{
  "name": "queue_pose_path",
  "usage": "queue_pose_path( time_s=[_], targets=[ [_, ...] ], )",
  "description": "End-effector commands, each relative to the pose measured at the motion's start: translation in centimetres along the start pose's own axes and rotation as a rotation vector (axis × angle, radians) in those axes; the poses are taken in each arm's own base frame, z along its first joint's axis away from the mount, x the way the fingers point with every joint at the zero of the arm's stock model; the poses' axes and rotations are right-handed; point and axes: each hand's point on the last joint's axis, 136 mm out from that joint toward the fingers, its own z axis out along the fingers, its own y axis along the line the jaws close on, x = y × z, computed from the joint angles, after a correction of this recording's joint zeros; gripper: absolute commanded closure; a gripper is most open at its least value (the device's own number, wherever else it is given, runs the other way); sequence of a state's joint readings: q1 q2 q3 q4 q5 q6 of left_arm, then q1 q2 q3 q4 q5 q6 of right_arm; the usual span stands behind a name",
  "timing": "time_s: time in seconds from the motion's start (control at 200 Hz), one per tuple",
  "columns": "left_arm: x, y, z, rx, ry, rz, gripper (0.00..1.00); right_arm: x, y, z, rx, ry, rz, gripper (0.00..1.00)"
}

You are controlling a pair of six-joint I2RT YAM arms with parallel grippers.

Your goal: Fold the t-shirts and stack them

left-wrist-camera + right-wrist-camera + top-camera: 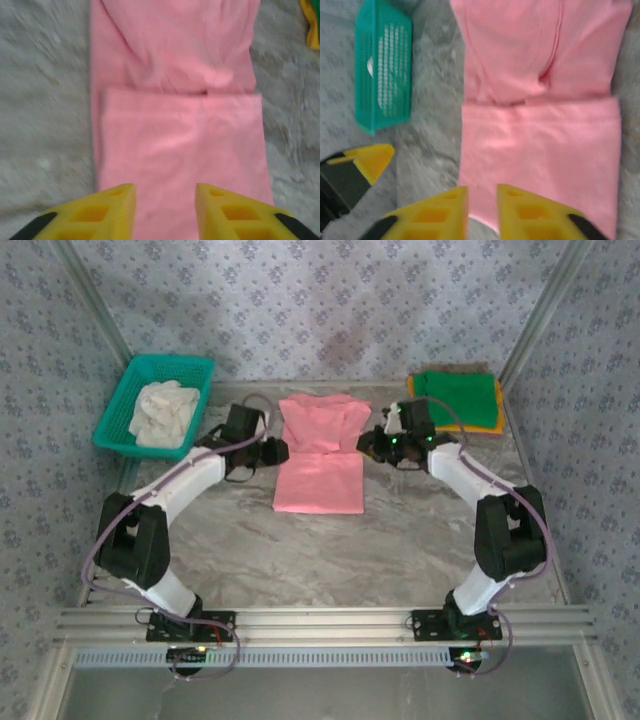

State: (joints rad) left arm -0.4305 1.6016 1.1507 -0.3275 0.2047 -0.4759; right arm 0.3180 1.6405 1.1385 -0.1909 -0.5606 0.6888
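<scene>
A salmon-pink t-shirt [320,455] [180,135] [540,135] lies flat mid-table, its near part folded into a narrower rectangle. My left gripper [272,452] [165,192] hovers at the shirt's left edge, open, with nothing between its yellow fingers. My right gripper [368,443] [482,192] sits at the shirt's right edge, fingers drawn close together, shut on nothing. One yellow finger [370,155] of the left gripper shows in the right wrist view. A folded green t-shirt [458,397] rests on an orange-yellow one [452,427] at the back right.
A teal mesh basket [120,420] [382,75] holding a white cloth [165,412] stands at the back left. Patterned walls close in the table on three sides. The metal rail with both arm bases runs along the near edge.
</scene>
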Motion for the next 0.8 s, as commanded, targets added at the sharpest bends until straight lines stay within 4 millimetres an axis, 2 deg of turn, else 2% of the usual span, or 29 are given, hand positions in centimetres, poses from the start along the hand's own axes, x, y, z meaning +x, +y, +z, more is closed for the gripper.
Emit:
queue_pose_path(
  time_s=[0.0, 0.025, 0.125, 0.21, 0.29, 0.49, 0.635, 0.794],
  targets=[
    [2.5, 0.8, 2.8, 0.019, 0.029, -0.024, 0.75, 3.3, -2.6, 3.0, 0.041, 0.061, -0.015, 0.97],
    [3.1, 0.9, 3.5, 0.031, 0.053, -0.039, 0.78, 3.8, -2.8, 3.6, 0.04, 0.076, -0.009, 1.0],
    [4.4, 0.6, 5.6, 0.055, 0.094, -0.053, 0.83, 5.4, -3.1, 5.8, 0.038, 0.125, -0.001, 1.0],
    [5.9, 0.8, 6.5, 0.054, 0.122, -0.07, 0.85, 6.7, -3.3, 7.0, 0.052, 0.163, -0.001, 1.0],
    [7.9, 1.8, 7.0, 0.04, 0.131, -0.094, 0.88, 7.9, -3.8, 7.7, 0.059, 0.183, 0.011, 1.0],
    [12.8, 4.5, 8.6, -0.011, 0.215, -0.165, 0.9, 10.7, -7.6, 9.1, 0.121, 0.234, 0.07, 1.0],
    [14.9, 5.4, 8.4, -0.04, 0.243, -0.184, 0.9, 12.1, -9.4, 8.8, 0.163, 0.253, 0.089, 1.0],
    [17.5, 5.8, 6.6, -0.093, 0.266, -0.167, 0.88, 15.4, -10.6, 7.3, 0.181, 0.289, 0.134, 1.0]
  ],
)
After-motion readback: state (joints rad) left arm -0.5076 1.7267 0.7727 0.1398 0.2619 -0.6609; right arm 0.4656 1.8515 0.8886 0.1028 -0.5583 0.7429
